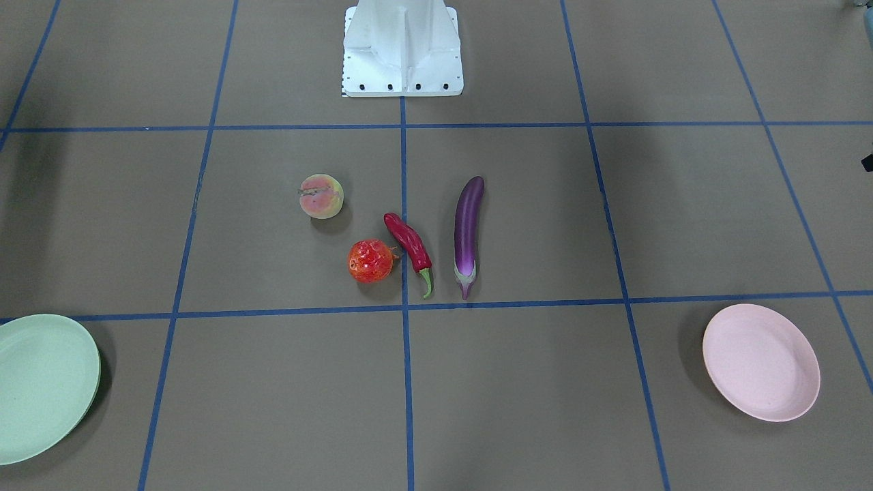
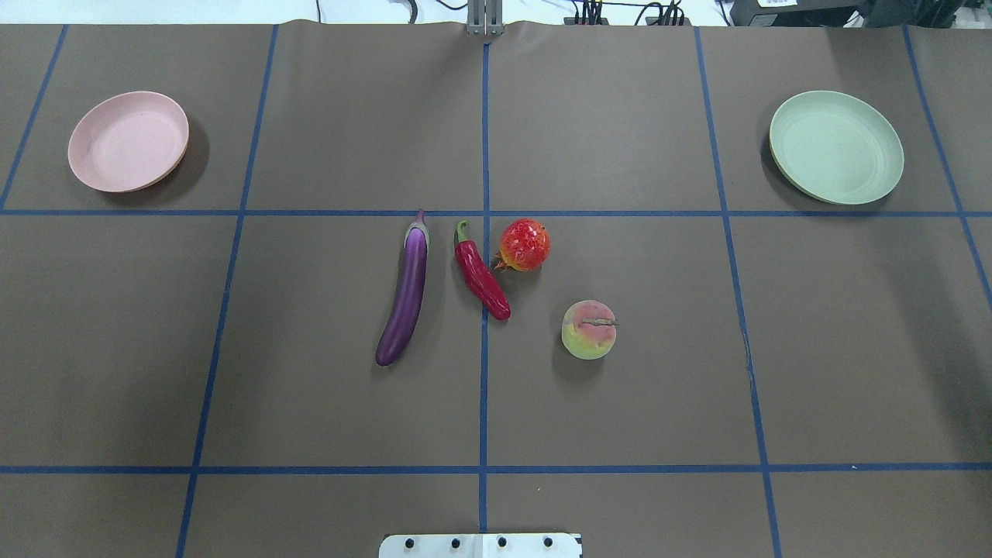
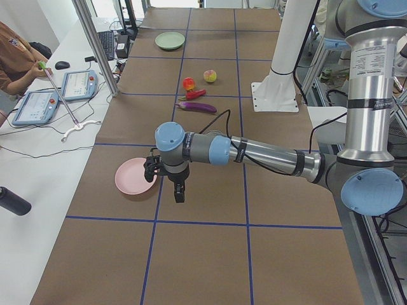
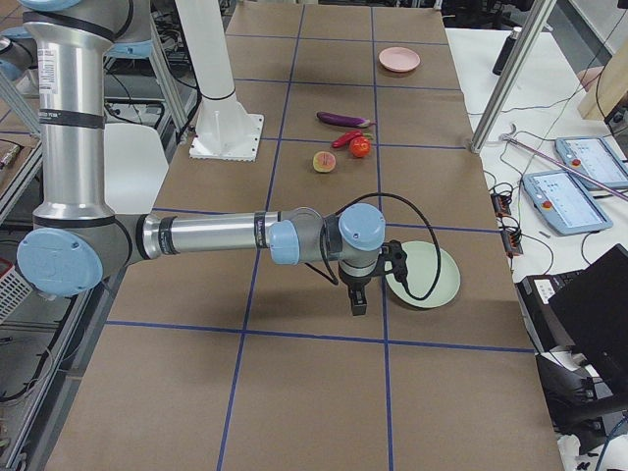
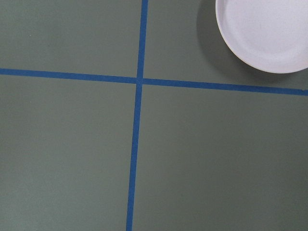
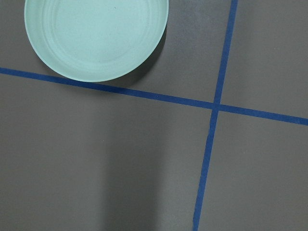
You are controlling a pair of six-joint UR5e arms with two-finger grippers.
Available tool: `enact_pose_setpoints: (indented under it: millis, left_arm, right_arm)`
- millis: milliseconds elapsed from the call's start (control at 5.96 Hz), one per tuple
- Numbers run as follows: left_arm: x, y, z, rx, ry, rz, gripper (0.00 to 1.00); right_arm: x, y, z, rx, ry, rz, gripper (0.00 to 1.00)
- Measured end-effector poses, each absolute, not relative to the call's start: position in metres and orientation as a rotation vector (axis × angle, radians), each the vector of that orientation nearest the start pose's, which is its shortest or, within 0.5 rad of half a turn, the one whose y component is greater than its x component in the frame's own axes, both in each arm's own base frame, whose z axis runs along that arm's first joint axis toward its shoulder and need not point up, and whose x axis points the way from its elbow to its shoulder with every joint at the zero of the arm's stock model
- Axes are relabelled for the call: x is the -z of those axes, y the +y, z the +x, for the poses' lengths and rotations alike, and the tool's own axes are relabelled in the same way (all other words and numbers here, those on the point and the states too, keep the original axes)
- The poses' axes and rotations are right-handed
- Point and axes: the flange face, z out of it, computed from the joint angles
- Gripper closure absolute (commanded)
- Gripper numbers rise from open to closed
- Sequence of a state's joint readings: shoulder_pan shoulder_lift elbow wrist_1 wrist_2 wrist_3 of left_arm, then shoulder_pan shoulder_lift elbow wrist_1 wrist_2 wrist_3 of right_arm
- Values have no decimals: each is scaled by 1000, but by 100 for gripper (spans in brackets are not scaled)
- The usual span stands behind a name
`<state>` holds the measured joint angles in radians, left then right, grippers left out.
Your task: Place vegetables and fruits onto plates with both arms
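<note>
Brown taped table | eggplant, chili, red-orange fruit and peach lie grouped at centre, well apart from both plates | left gripper hangs near pink plate, right gripper near green plate | whether either gripper is released or clenched: cannot tell from side views

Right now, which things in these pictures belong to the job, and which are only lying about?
Belong to the job: eggplant, chili, peach, red-orange fruit, pink plate, green plate, left arm, right arm.

Only lying about: white base block, tablets on the side bench, black bottle.
</note>
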<state>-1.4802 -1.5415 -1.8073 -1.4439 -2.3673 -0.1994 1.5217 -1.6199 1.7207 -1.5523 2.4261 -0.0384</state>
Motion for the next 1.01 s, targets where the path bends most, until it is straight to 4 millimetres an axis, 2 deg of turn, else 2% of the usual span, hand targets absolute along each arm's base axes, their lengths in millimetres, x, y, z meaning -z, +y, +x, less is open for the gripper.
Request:
enact_pose_setpoints:
  millis: [335,1006]
  left_arm:
    - [-552,-472,-20,56,806,-16,0]
    - [-555,-465,-19,59,809,-19,0]
  right_arm:
    - [-596,-478,35,135,-855,113,0]
    - [-592,-472,34,149,-874,129,0]
